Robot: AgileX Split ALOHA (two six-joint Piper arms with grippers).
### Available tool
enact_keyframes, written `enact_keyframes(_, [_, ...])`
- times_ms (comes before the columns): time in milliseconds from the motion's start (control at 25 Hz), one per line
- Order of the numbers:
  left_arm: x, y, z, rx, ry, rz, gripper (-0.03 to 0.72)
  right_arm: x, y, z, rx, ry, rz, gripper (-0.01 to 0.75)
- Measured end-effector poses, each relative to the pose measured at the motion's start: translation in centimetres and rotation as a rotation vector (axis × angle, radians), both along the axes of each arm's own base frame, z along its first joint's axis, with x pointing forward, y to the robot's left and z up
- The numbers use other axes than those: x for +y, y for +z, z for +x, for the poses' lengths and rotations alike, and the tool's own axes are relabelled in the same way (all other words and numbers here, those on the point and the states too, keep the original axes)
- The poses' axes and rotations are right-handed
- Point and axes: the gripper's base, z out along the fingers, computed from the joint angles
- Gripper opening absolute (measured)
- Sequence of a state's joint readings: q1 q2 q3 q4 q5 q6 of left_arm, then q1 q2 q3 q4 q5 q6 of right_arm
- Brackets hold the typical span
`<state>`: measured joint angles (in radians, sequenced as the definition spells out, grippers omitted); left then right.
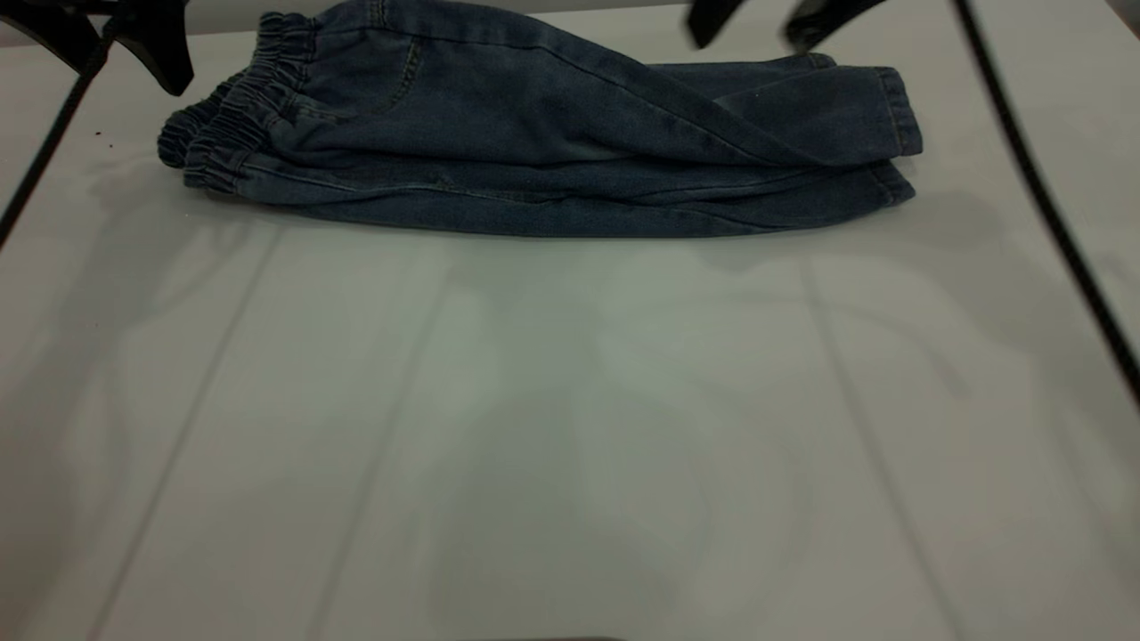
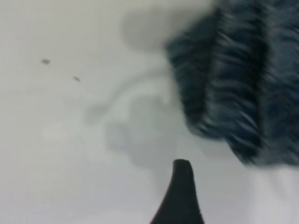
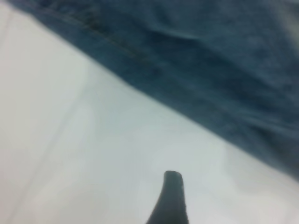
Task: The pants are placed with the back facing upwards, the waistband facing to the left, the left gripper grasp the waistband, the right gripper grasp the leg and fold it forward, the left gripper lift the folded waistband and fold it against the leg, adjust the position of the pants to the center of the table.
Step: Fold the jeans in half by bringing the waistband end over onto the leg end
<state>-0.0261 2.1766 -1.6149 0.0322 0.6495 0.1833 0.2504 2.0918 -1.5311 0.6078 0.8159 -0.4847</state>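
The pants (image 1: 534,151) lie folded lengthwise at the far side of the white table (image 1: 570,427). Their gathered waistband (image 1: 240,125) points left and the stacked leg hems (image 1: 895,133) point right. My left gripper (image 1: 120,49) hangs open above the table just left of the waistband, holding nothing. In the left wrist view one black finger (image 2: 181,196) shows over bare table, short of the ruched waistband (image 2: 233,84). My right gripper (image 1: 761,22) hovers open above the leg end, empty. In the right wrist view one finger (image 3: 170,200) is over the table beside the denim edge (image 3: 210,70).
A black cable (image 1: 1042,196) runs down the right side of the table and another (image 1: 44,151) crosses the left corner. Wide bare tabletop stretches from the pants to the near edge. Two small dark specks (image 2: 45,61) mark the table near the waistband.
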Motion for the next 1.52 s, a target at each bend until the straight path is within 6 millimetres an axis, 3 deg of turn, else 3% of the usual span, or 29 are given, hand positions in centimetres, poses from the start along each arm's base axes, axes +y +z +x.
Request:
enact_keyframes(280, [-0.6,-5.3,1.1,0.002,0.13,-0.112,0.556,4.1,0.0,-1.9,0.014,0.125,0.002,0.573])
enact_keyframes(520, [-0.7,-8.6,1.9,-0.028,0.156,-0.14,0.529,4.8,-0.1,-2.7,0.052,0.171,0.001,0.573])
enact_keyframes(640, [-0.7,-8.6,2.0,-0.033,0.153,-0.141,0.353,4.8,-0.1,-2.8,0.064,0.178,0.001,0.573])
enact_keyframes(720, [-1.0,-8.3,2.1,-0.044,0.121,-0.119,0.156,4.8,0.0,-2.8,0.064,0.18,0.002,0.573])
enact_keyframes(800, [-0.9,-7.4,2.2,-0.045,0.081,-0.081,0.095,4.7,0.6,-2.9,0.05,0.182,-0.001,0.573])
enact_keyframes(920, [-0.1,-4.8,2.4,-0.035,0.026,0.008,0.088,4.0,3.1,-2.9,-0.015,0.164,0.014,0.573])
enact_keyframes(1080, [0.7,3.1,2.7,-0.101,-0.02,0.134,0.087,1.1,8.7,-2.7,-0.154,0.099,0.046,0.573])
enact_keyframes(1200, [0.2,8.7,2.3,-0.165,-0.055,0.18,0.087,-1.7,13.0,-2.8,-0.255,0.032,0.065,0.573])
enact_keyframes(1320, [-2.7,11.4,1.7,-0.194,-0.133,0.176,0.087,-4.2,15.7,-3.3,-0.321,-0.024,0.07,0.573])
enact_keyframes(1520, [-10.8,10.4,0.8,-0.186,-0.281,0.075,0.087,-6.1,17.5,-3.9,-0.352,-0.086,0.083,0.573])
